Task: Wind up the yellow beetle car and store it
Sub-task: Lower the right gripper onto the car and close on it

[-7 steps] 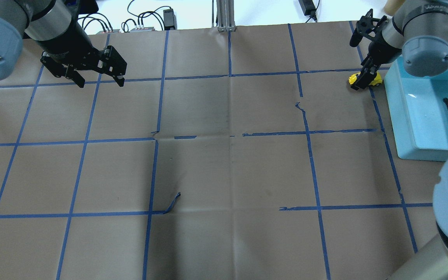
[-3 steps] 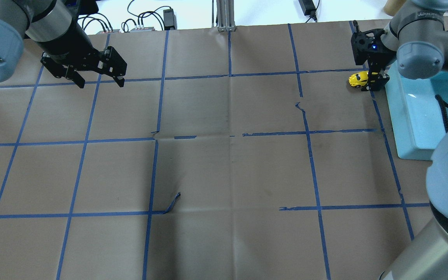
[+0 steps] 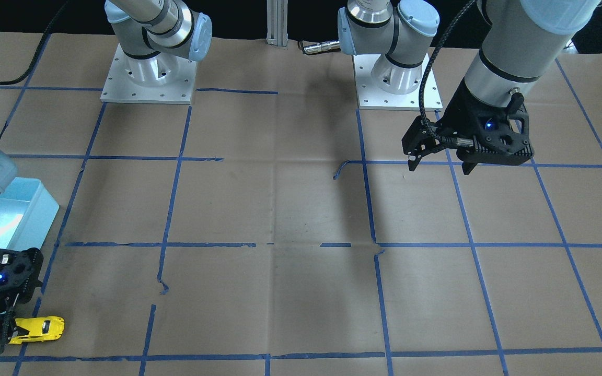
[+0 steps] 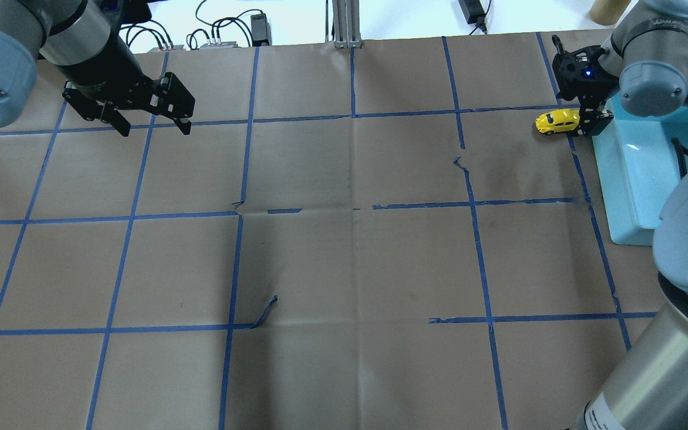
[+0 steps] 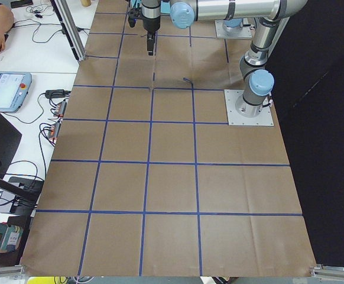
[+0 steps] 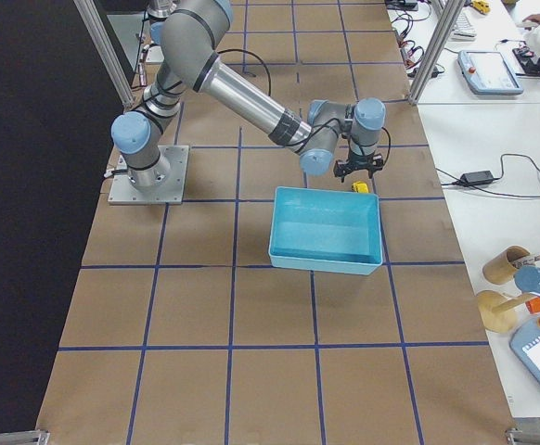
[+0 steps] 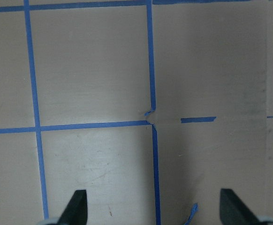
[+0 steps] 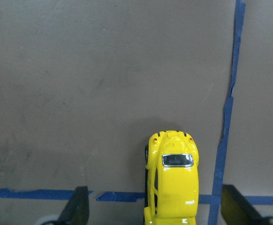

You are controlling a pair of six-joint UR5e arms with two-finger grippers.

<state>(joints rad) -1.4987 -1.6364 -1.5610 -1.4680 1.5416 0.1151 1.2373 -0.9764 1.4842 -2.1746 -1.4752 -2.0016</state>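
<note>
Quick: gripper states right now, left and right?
Left gripper: open, holding nothing.
Right gripper: open, fingers still above the yellow beetle car, not clamping it.

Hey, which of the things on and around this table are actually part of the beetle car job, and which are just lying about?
Part of the job:
- yellow beetle car, on the table below the open right gripper
- light blue bin beside it, probably the storage spot

Just lying about:
- left gripper, open over bare paper
- power adapter past the far edge
- teach pendant on the side bench
</note>
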